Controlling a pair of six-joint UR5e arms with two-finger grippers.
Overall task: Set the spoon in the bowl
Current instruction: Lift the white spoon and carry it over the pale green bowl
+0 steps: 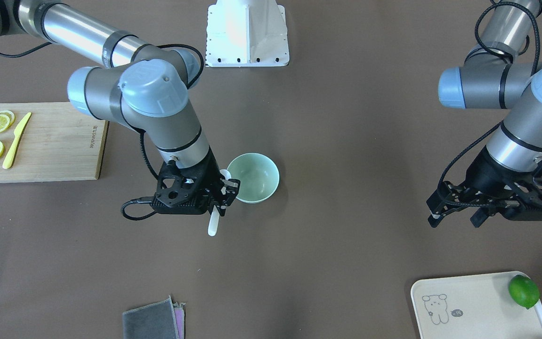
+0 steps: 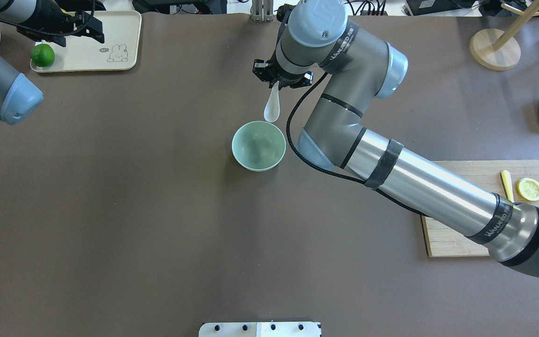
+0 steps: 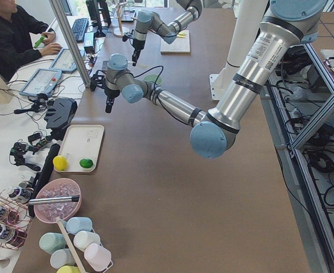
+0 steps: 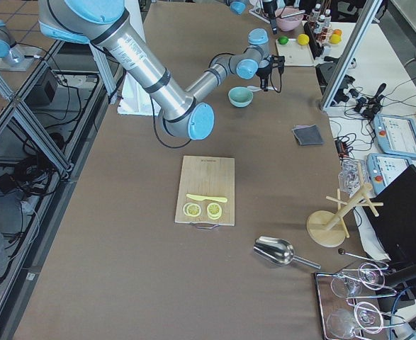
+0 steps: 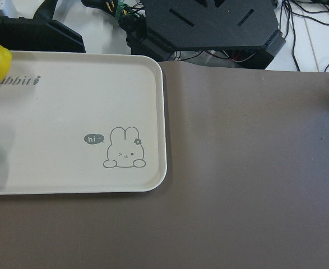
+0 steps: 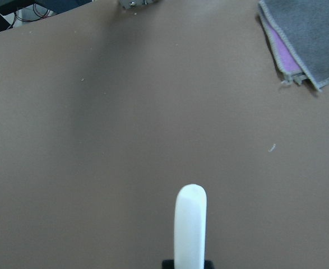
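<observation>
Right gripper [image 2: 282, 80] clamped on the soup spoon [image 2: 272, 107] next to the mint-green bowl [image 2: 258, 145]

In the overhead view the soup spoon hangs by its handle at upper centre, scoop pointing down-frame, just short of the rim of the mint-green bowl at mid-frame. At the right edge of the front-facing view, the left gripper [image 1: 455, 219] has its fingers apart and holds nothing.

The spoon [image 2: 272, 108] hangs just beyond the bowl [image 2: 258, 145]; tray [image 2: 110, 32] left.
</observation>
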